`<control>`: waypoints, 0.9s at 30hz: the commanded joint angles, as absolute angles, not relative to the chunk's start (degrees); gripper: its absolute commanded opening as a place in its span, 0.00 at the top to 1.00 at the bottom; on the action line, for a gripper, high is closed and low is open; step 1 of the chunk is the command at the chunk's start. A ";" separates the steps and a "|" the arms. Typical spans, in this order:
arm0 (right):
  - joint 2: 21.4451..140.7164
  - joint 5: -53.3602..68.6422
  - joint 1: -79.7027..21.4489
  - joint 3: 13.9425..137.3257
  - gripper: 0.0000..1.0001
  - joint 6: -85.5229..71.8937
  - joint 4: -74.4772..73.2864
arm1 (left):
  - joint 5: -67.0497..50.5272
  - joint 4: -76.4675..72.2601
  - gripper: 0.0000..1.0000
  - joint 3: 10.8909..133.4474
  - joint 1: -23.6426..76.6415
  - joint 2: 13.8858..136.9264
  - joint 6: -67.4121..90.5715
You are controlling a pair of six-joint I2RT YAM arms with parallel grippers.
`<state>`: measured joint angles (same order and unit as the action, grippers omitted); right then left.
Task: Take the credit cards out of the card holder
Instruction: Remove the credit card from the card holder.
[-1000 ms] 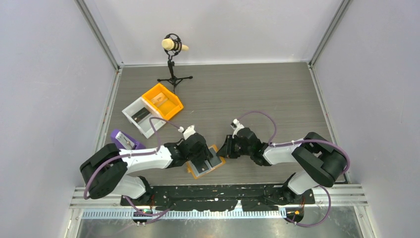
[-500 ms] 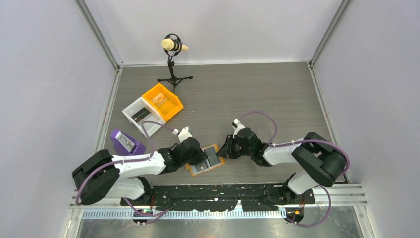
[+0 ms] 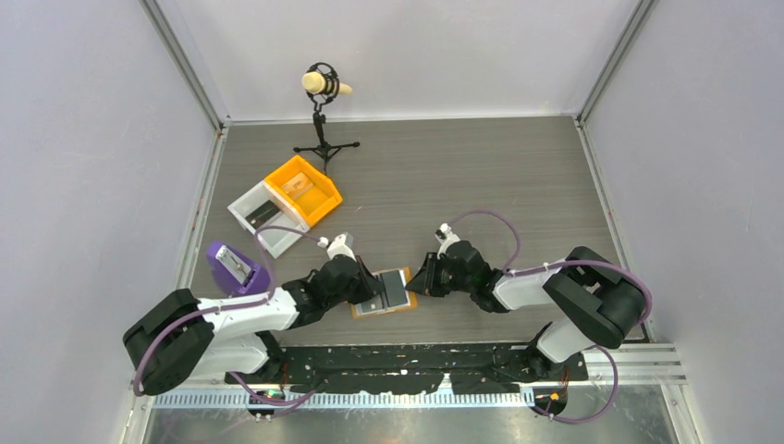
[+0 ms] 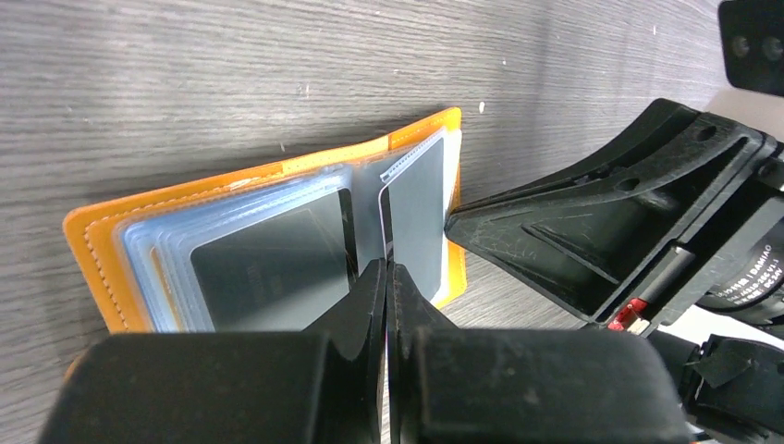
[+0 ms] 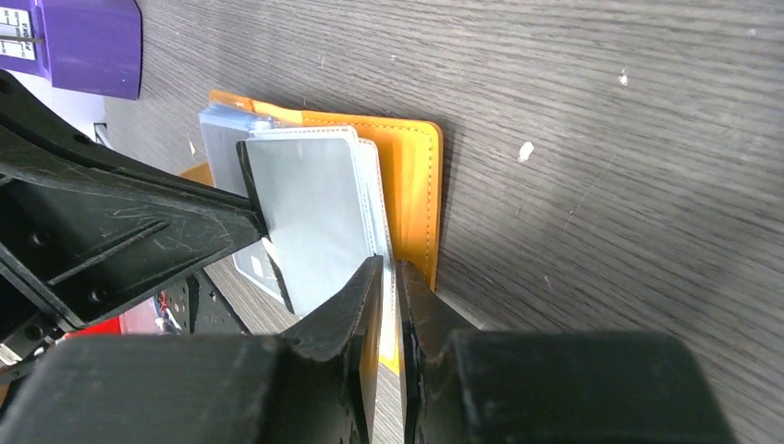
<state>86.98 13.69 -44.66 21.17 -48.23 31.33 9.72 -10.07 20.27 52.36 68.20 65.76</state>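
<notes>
free: table (image 3: 499, 176) far right | blocked left: orange bin (image 3: 325, 197), microphone stand (image 3: 324, 139)

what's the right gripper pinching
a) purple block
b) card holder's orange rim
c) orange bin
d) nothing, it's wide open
b: in the right wrist view the right gripper has its fingers closed on the orange rim of the open card holder.

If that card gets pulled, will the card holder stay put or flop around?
Probably floppy: the card holder has thin sleeves fanning loosely. Likely light, so it may slide on the smooth table without the right gripper clamping its edge.
</notes>
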 commanded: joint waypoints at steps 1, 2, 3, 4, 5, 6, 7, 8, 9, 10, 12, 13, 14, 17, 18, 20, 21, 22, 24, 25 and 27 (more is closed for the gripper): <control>86.46 11.72 -44.91 18.51 0.81 -47.54 27.90 | 4.36 -14.01 1.00 20.46 50.49 65.33 59.38; 85.64 12.27 -44.87 18.35 0.81 -47.32 28.28 | 3.25 -13.31 1.00 20.74 50.12 65.03 58.04; 85.10 12.64 -44.90 17.99 0.80 -46.66 29.00 | 2.44 -12.20 1.00 21.24 49.64 64.73 56.61; 83.57 13.55 -44.86 18.00 0.79 -45.70 29.13 | 1.85 -10.98 1.00 21.68 49.33 64.45 55.47; 82.65 13.76 -44.90 18.19 0.78 -45.04 28.05 | 1.07 -10.29 1.00 22.04 48.92 64.33 54.27; 80.41 13.50 -44.91 18.46 0.77 -43.08 26.99 | 0.38 -9.71 1.00 22.30 48.50 64.18 53.38; 79.27 13.17 -44.89 19.09 0.75 -42.37 24.26 | -1.35 -9.38 1.00 22.63 48.13 64.17 52.61; 76.77 12.50 -44.90 19.35 0.74 -40.92 23.16 | -2.52 -8.94 1.00 22.92 47.82 64.23 51.79; 75.65 12.14 -44.87 19.93 0.73 -40.23 20.89 | -3.29 -8.61 1.00 23.27 47.67 64.20 51.42; 73.51 11.45 -44.89 20.21 0.72 -39.00 19.80 | -3.74 -7.93 1.00 23.67 47.64 64.26 50.72; 71.12 11.20 -44.91 20.95 0.70 -37.84 17.67 | -4.39 -7.33 1.00 24.29 47.64 64.59 50.10; 70.03 11.11 -44.91 21.34 0.70 -37.51 16.79 | -4.55 -7.34 1.00 24.48 47.58 64.81 49.96; 69.56 11.13 -44.91 21.53 0.70 -37.17 16.48 | -4.61 -7.34 1.00 24.64 47.55 64.96 49.93; 68.70 12.10 -44.91 22.46 0.69 -36.50 15.78 | -4.78 -7.82 1.00 24.78 47.47 65.40 50.09; 68.71 12.64 -44.91 22.57 0.69 -36.19 16.16 | -4.95 -8.02 1.00 24.78 47.46 65.47 50.16; 68.96 15.02 -44.87 22.74 0.67 -35.82 18.05 | -5.29 -8.15 1.00 24.94 47.46 65.69 50.35; 69.31 16.23 -44.89 22.69 0.67 -35.84 18.56 | -5.40 -8.21 1.00 25.02 47.46 65.81 50.40; 69.51 16.60 -44.91 22.75 0.67 -35.94 19.45 | -5.46 -8.32 1.00 25.09 47.46 65.97 50.52; 70.35 17.15 -44.91 22.97 0.67 -36.02 20.45 | -5.84 -8.81 1.00 25.14 47.46 66.48 50.85; 71.25 17.21 -44.91 23.04 0.68 -36.03 20.73 | -6.15 -9.13 1.00 25.21 47.46 66.72 51.03; 73.13 17.38 -44.90 23.28 0.69 -36.22 21.41 | -6.68 -9.56 1.00 25.46 47.46 67.57 51.23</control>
<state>70.54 15.73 -44.69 21.06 -37.32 17.85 -4.84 -6.63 23.05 47.81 66.52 51.68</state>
